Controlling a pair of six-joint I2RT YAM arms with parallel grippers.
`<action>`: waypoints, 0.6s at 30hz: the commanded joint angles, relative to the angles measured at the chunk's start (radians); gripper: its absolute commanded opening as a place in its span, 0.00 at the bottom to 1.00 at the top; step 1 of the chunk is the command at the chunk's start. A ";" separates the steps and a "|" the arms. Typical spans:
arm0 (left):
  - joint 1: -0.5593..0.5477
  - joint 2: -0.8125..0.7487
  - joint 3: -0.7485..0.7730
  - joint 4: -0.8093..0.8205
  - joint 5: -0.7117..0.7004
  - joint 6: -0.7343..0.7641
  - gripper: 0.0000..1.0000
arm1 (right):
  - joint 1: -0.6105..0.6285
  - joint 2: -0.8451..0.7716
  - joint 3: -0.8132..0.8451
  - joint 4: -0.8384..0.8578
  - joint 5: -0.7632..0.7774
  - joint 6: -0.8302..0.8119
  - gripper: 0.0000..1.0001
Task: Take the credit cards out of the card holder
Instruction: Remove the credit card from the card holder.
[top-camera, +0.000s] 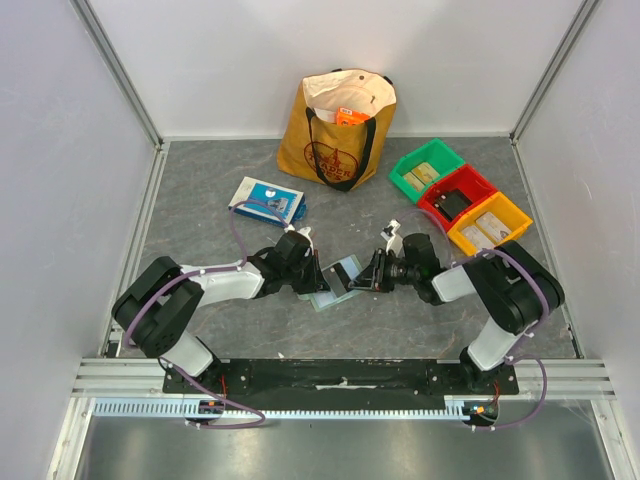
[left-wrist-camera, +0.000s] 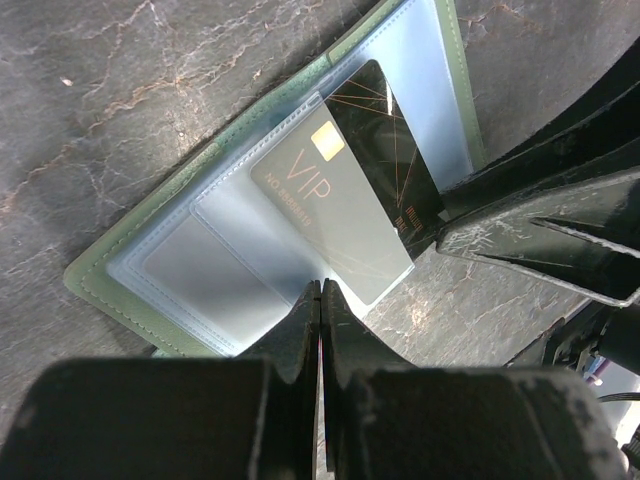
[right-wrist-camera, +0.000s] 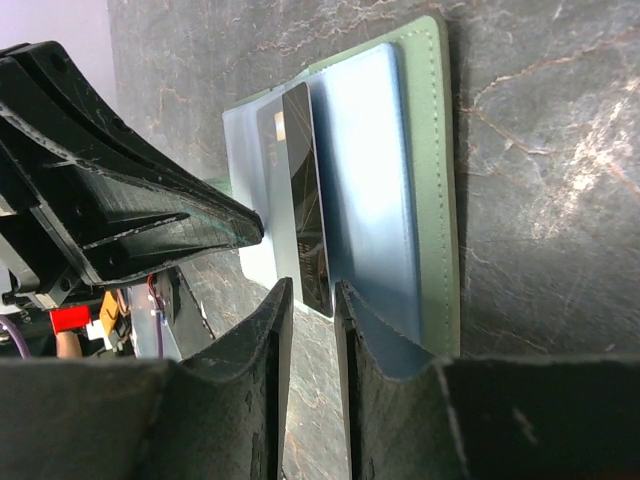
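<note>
Well, the card holder (top-camera: 340, 272) lies open on the table (top-camera: 200, 210), a black credit card (left-wrist-camera: 385, 150) half out of its pocket. The left gripper (left-wrist-camera: 320, 300) is closed at the pocket's edge; the right gripper (right-wrist-camera: 312, 290) stands slightly apart around the card's end — pinching or not, unclear.

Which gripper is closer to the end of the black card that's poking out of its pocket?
Right. The right gripper has its fingers either side of the black card's exposed end. The left gripper is shut on the clear pocket's edge, at the card's covered end.
</note>
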 joint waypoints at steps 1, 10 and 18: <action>-0.005 0.013 -0.029 -0.056 -0.016 -0.007 0.02 | 0.014 0.046 -0.014 0.122 -0.027 0.046 0.30; -0.004 0.005 -0.034 -0.067 -0.022 -0.004 0.02 | 0.011 0.028 -0.008 0.095 -0.025 0.033 0.05; -0.005 -0.023 -0.052 -0.082 -0.045 -0.001 0.02 | -0.054 -0.116 0.040 -0.202 0.027 -0.139 0.00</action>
